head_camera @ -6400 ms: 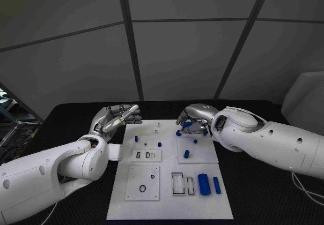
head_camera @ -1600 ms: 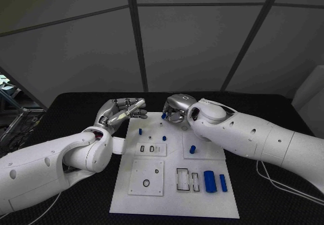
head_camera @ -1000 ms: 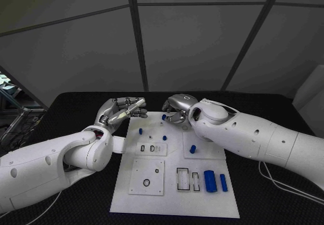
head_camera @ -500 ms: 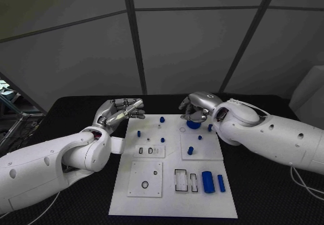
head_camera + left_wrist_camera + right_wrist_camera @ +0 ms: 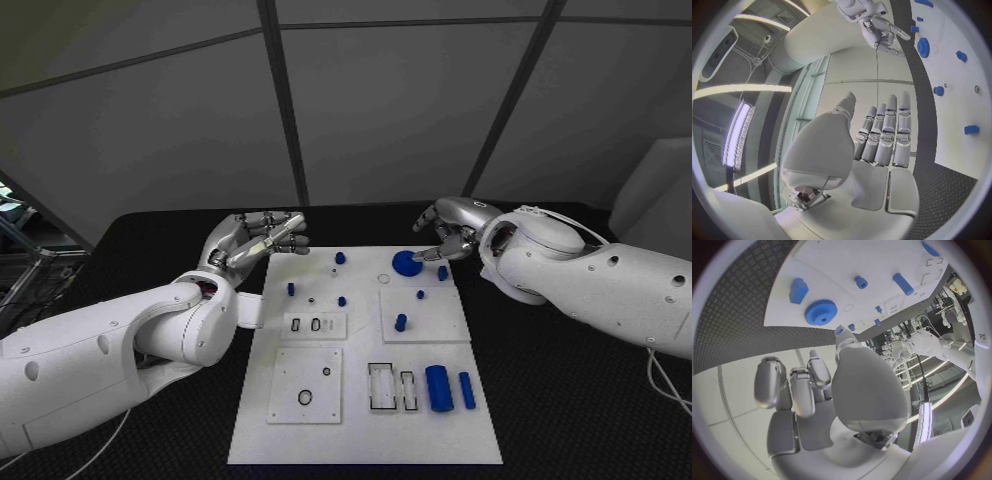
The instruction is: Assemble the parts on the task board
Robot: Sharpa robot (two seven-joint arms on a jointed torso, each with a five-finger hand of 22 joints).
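Blue gear point(image 5: 407, 264) on task board point(image 5: 361, 420) (both robot hands empty, fingers apart)

board centre: a bare white strip of the task board point(image 5: 361, 345) runs from 12 to 6 o'clock between the inset panels.
far end: blue gear point(image 5: 407, 264) lies flat at 1 o'clock, right hand point(image 5: 444, 230) just beside it, perhaps touching.
10 o'clock: left hand point(image 5: 257, 240) hovers over the board's corner.
near right: two blue cylinders point(image 5: 438, 388) block 5 o'clock.
mid-board: small blue pegs point(image 5: 400, 322) stand upright.
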